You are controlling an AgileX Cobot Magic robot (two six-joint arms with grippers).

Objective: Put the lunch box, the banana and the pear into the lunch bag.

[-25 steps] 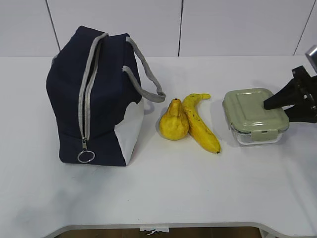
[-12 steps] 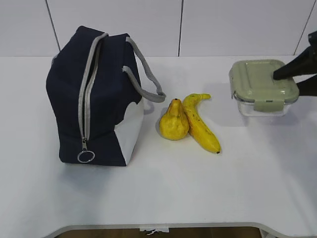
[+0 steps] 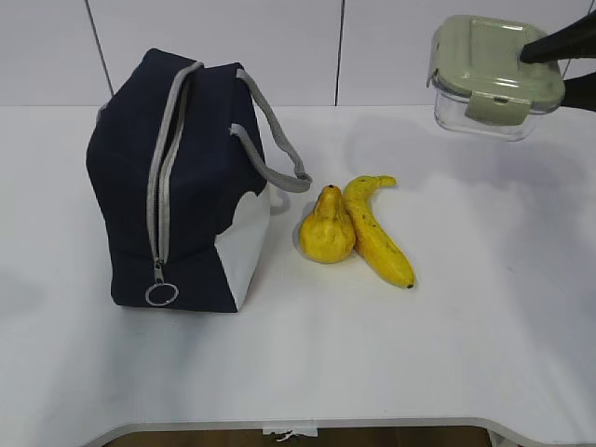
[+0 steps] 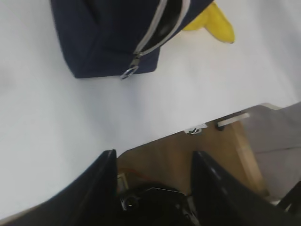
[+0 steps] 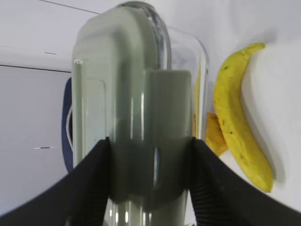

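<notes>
Lunch box (image 3: 494, 74) grasped in right end effector (image 5: 149, 188) above the surface (image 3: 447, 335), left end effector (image 4: 153, 188) released, banana (image 3: 377, 237) touching pear (image 3: 327, 228) beside lunch bag (image 3: 177, 186)

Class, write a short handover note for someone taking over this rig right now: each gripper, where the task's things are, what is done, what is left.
Right gripper: shut on the lunch box, held in the air.
Left gripper: open, empty, near the table's front edge.
Lunch bag: standing on the table, zipper partly open.
Pear and banana: side by side on the table, right of the bag.
Done: box picked up.
Left: box, pear, banana into the bag.
</notes>
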